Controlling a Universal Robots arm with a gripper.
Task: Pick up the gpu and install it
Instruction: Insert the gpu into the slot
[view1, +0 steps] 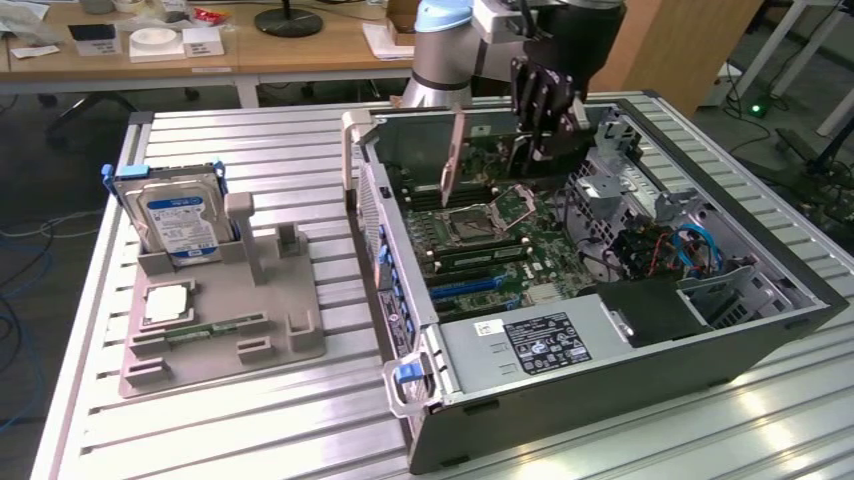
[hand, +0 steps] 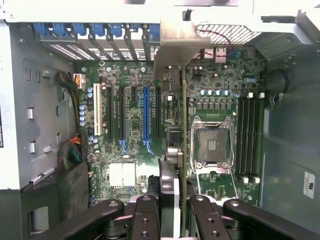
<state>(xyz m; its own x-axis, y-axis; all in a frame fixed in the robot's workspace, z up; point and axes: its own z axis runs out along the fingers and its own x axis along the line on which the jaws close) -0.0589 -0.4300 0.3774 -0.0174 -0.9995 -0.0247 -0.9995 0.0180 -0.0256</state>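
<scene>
1. The gpu (hand: 175, 135) is a thin, flat, dark card with a shiny silver strip at one end. It stands on its edge inside the open computer box (view1: 787, 300), over the green board (hand: 130, 125).
2. The black hand (hand: 172, 210) is clamped on the gpu, with one finger on each flat side.
3. In the wrist view the card lines up between the long thin slots, one of them blue (hand: 146, 112), and the square silver chip holder (hand: 212, 145). I cannot tell if it touches the board.
4. Past the chip holder lie more long dark slots (hand: 248, 135).
5. The box is made of grey metal. A silver block with a dark label (view1: 534, 345) sits in it, and blue and orange wires (view1: 667, 250) bunch up at the exterior view's right.
6. The box lies on a worktop (view1: 267, 420) of ridged, shiny metal.
7. Well apart, at the exterior view's left, a grey plastic tray (view1: 254, 300) holds a boxy drive with a blue label (view1: 174, 215), standing up.
</scene>
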